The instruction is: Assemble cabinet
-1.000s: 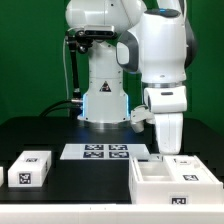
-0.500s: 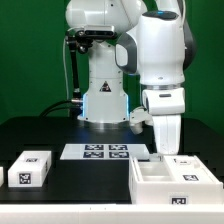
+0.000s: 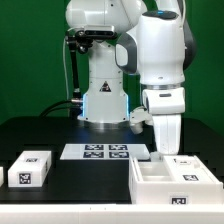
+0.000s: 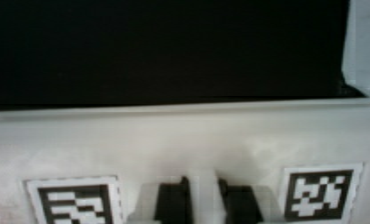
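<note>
The black desk (image 3: 50, 132) spreads across the lower part of the exterior view, matte and dark. The marker board (image 3: 106, 151) lies flat on it near the middle, thin and white, carrying 4 black-and-white square tags in 2 rows of 2. Behind the desk stands a plain green backdrop (image 3: 30, 60), visible toward both edges. In the wrist view the desk is a dark, blurred expanse.

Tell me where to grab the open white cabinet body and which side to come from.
Take the thin wall nearest the robot's base on the cabinet body, pinching across its thickness from straight above. The body lies open side up, so that wall's top edge is exposed and narrow; the body looks too wide for the jaws. The gripper is shut there, between two tags.
</note>
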